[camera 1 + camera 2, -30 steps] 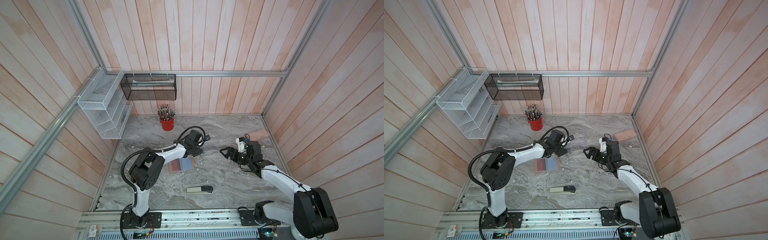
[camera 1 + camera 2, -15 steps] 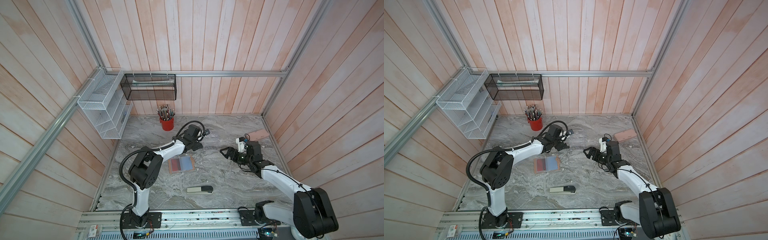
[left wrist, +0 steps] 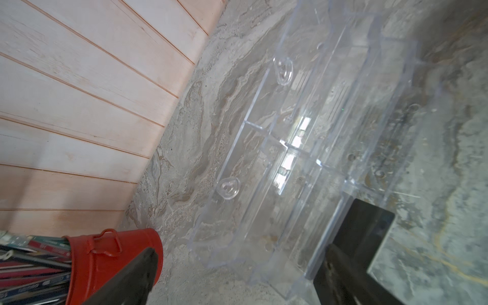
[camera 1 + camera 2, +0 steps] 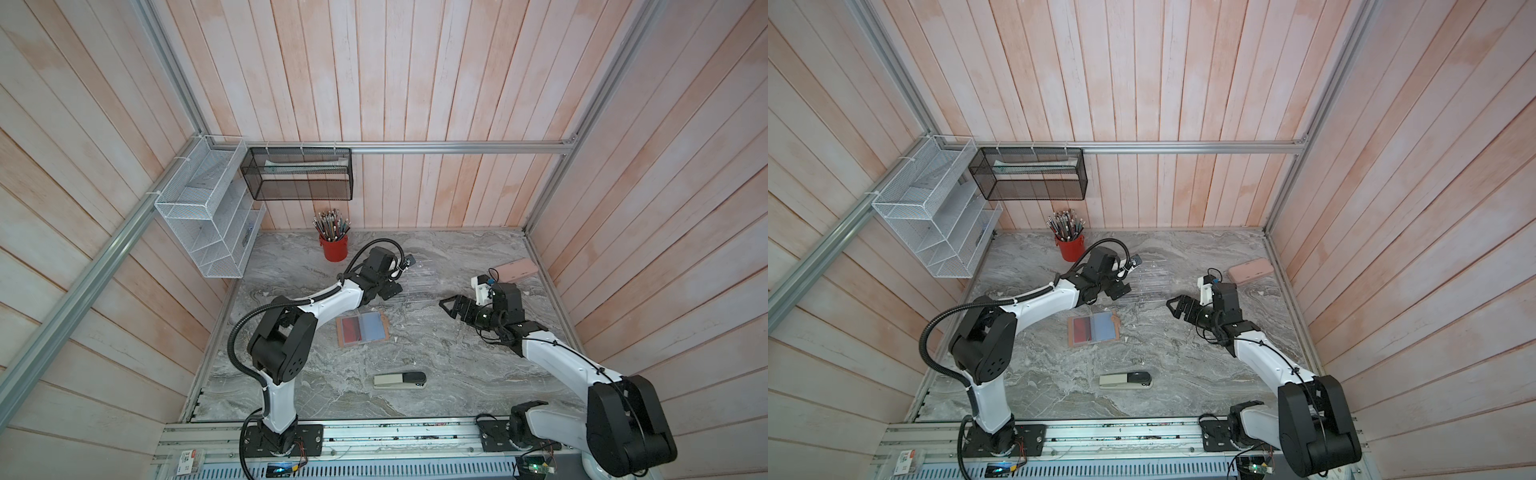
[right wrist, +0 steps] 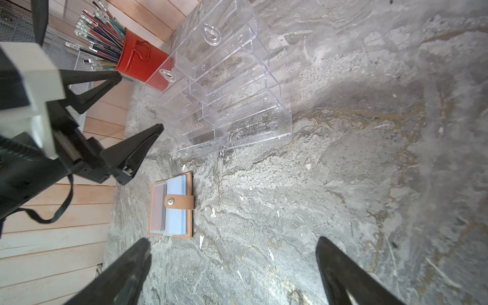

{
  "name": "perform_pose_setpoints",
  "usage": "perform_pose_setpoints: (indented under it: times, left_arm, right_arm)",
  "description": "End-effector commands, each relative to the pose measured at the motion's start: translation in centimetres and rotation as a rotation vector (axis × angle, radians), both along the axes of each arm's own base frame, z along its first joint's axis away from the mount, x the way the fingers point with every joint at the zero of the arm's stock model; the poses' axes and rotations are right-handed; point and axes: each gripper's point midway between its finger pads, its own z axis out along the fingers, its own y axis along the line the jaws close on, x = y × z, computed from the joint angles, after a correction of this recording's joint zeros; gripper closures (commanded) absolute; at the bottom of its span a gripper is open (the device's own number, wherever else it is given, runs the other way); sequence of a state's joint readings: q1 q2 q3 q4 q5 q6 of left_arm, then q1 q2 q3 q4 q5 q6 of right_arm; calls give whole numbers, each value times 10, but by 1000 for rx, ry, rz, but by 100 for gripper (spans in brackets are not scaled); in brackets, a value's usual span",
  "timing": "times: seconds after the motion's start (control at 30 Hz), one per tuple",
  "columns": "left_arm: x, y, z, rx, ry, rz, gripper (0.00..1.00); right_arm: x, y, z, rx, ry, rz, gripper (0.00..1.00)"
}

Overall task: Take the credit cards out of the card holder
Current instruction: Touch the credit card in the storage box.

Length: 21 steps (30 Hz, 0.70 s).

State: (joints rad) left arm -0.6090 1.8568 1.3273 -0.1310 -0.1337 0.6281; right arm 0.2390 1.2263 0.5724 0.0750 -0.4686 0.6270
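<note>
The tan card holder point(image 4: 362, 330) point(image 4: 1093, 328) point(image 5: 170, 208) lies open and flat on the marble table, its snap tab folded over the bluish sleeves. A red credit card point(image 4: 350, 331) point(image 5: 158, 208) shows in one sleeve. A black flat rectangle point(image 3: 369, 232), by its look a card, stands in the front slot of the clear rack. My left gripper point(image 4: 388, 286) point(image 4: 1119, 286) point(image 3: 240, 250) point(image 5: 137, 103) hovers open and empty over the rack's end nearest the red cup. My right gripper point(image 4: 451, 305) point(image 4: 1177, 307) point(image 5: 232, 241) hangs open and empty, right of the holder.
A clear acrylic rack point(image 4: 415, 282) point(image 5: 232, 87) lies behind the holder. A red cup of pencils point(image 4: 334, 249) point(image 3: 113, 261) stands at the back. A pink case point(image 4: 516, 269) lies at the back right, a stapler point(image 4: 400, 380) near the front. Wire shelves point(image 4: 208, 224) and a black mesh basket point(image 4: 297, 178) hang on the walls.
My left arm has drawn back a little from the card holder toward the rack and the red cup. The right arm has not moved.
</note>
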Motion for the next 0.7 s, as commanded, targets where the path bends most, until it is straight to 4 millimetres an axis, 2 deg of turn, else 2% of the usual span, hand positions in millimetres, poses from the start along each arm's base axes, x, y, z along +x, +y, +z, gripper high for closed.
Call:
perform_pose_setpoints:
  times: [0.0,0.13,0.3,0.67]
  left_arm:
    - [-12,-4,21,-58,-9,-25,0]
    - [-34,-4,-6,22,29,-44,0]
    - [-38,1,-38,81,68,-37,0]
    - [-31,-3,-63,118,90,-45,0]
  right_arm:
    - [5,0,4,-20,-20,2,2]
    - [6,1,4,-11,-18,-2,2]
    - [5,2,5,-3,-18,1,2]
    - [2,-1,3,-12,-20,-8,2]
